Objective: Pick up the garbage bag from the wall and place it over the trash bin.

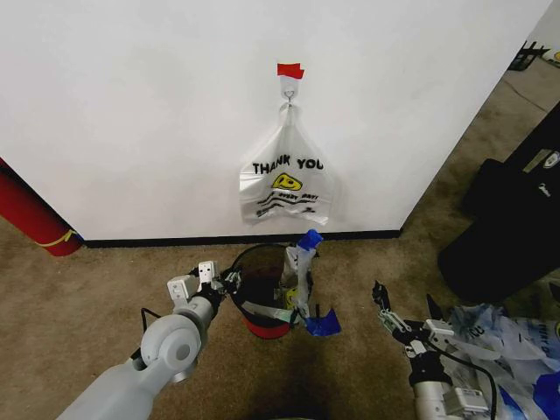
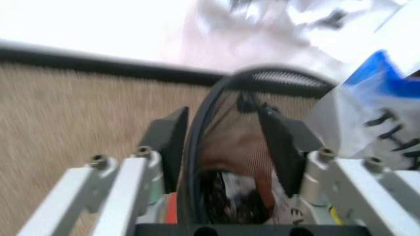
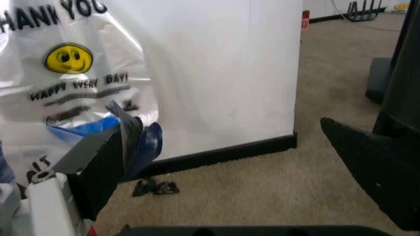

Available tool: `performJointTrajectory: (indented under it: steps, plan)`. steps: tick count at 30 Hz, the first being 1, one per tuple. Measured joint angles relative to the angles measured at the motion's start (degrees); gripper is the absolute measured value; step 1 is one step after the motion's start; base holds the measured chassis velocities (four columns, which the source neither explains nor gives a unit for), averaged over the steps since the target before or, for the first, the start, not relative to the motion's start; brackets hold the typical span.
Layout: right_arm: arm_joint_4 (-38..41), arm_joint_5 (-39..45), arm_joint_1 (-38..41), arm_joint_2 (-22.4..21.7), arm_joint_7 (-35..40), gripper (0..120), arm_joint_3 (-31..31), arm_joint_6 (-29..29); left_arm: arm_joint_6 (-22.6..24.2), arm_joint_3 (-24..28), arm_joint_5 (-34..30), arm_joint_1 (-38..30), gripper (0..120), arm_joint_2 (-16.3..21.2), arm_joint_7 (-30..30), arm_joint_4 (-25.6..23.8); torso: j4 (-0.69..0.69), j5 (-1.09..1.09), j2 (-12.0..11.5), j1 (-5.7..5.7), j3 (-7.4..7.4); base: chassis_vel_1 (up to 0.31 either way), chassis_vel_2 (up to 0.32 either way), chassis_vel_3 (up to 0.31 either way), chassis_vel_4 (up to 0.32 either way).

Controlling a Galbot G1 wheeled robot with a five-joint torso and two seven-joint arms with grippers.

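Left gripper (image 2: 226, 147): spread astride trash bin (image 1: 262, 297) rim, pads apart. Garbage bag (image 1: 302, 284): draped on bin's right side, partly blurred. Right gripper (image 1: 404, 315): spread, idle.

- I stand in a bare indoor test room, lab-like.
- Plain white wall (image 1: 175, 114) with black baseboard (image 1: 236, 238); red tape strip (image 1: 290, 70) marks a hook (image 1: 288, 91).
- Worn brown carpet (image 1: 79, 289) throughout.

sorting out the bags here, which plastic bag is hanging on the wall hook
The white bag printed THANK YOU with a yellow smiley hangs from the hook. The see-through bag with blue patches is draped on the black mesh bin; the bag heap lies on the carpet.
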Motion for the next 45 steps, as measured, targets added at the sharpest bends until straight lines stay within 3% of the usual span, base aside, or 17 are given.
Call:
performJointTrajectory:
  steps: [6, 9, 12, 14, 20, 28, 32, 35, 37, 39, 42, 43, 45]
  plan:
    - [-1.5, 0.0, 0.5, 0.0, 0.3, 100, 0.5, -0.1, 3.3, 1.6, 5.0, -2.1, 77, 3.5, 0.5, -9.8, -0.01, 0.01, 0.0, 0.00, 0.00, 0.000, 0.000, 0.000, 0.000]
    - [-1.7, -0.2, 0.9, 0.1, 0.8, 100, 0.6, -0.6, 5.8, 3.6, 5.2, -3.8, 84, 4.4, 0.6, -12.9, -0.01, 0.02, 0.0, 0.00, 0.00, 0.000, 0.000, 0.000, 0.000]
    - [-1.8, -0.5, 1.2, 0.3, 1.7, 100, 0.7, -1.3, 9.6, 5.9, 4.3, -6.5, 95, 5.6, 0.9, -15.8, -0.01, 0.01, 0.0, 0.00, 0.00, 0.000, 0.000, 0.000, 0.000]
    - [-1.8, -0.6, 1.4, 0.4, 2.2, 100, 0.9, -1.7, 13.7, 7.7, 0.0, -9.4, 100, 6.7, 2.0, -17.2, 0.00, 0.01, 0.0, 0.00, 0.00, 0.000, 0.000, 0.000, 0.000]
    - [-1.9, -0.9, 2.0, 0.8, 2.5, 100, 1.2, -1.9, 17.8, 14.6, -3.4, -16.9, 100, 7.0, 2.5, -15.8, 0.00, 0.01, 0.0, 0.00, 0.00, 0.000, 0.000, 0.000, 0.000]
    - [-1.8, -1.9, 1.4, 1.1, 2.6, 100, 1.2, -1.8, 18.8, 24.1, -6.7, -25.2, 96, 3.6, 0.0, -9.1, -0.01, 0.01, 0.0, 0.00, 0.00, 0.000, 0.000, 0.000, 0.000]
    - [-1.8, -2.0, 1.1, 1.3, 2.5, 100, 1.5, -1.7, 18.5, 25.3, -5.4, -26.3, 94, 3.1, 0.1, -6.2, -0.01, 0.01, 0.0, 0.00, 0.00, 0.000, 0.000, 0.000, 0.000]
    - [-2.2, -1.9, 1.4, 1.3, 2.4, 100, 1.7, -1.6, 16.8, 25.7, -2.6, -26.1, 83, 3.1, 1.4, -3.9, 0.00, 0.00, 0.0, 0.00, 0.00, 0.000, 0.000, 0.000, 0.000]
    - [-2.4, -1.9, 1.5, 1.3, 2.4, 100, 1.7, -1.6, 16.4, 25.7, -2.4, -25.8, 79, 3.1, 1.6, -3.6, 0.00, 0.01, 0.0, 0.00, 0.00, 0.000, 0.000, 0.000, 0.000]
    - [-2.7, -1.9, 1.9, 1.3, 2.3, 100, 1.5, -1.6, 15.9, 25.5, -2.4, -25.2, 69, 3.0, 1.7, -3.5, 0.00, 0.00, 0.0, 0.00, 0.00, 0.000, 0.000, 0.000, 0.000]
    - [-2.7, -1.9, 1.9, 1.3, 2.3, 100, 1.5, -1.6, 15.8, 25.5, -2.4, -25.2, 69, 2.9, 1.7, -3.4, 0.00, 0.00, 0.0, 0.00, 0.00, 0.000, 0.000, 0.000, 0.000]
    - [-2.7, -1.9, 2.0, 1.3, 2.3, 100, 1.4, -1.6, 15.8, 25.5, -2.4, -25.1, 59, 2.9, 1.7, -3.4, 0.00, 0.00, 0.0, 0.00, 0.00, 0.000, 0.000, 0.000, 0.000]
    - [-2.7, -1.9, 2.0, 1.3, 2.3, 100, 1.4, -1.6, 15.8, 25.5, -2.4, -25.1, 59, 2.9, 1.7, -3.4, 0.00, 0.01, 0.0, 0.00, 0.00, 0.000, 0.000, 0.000, 0.000]
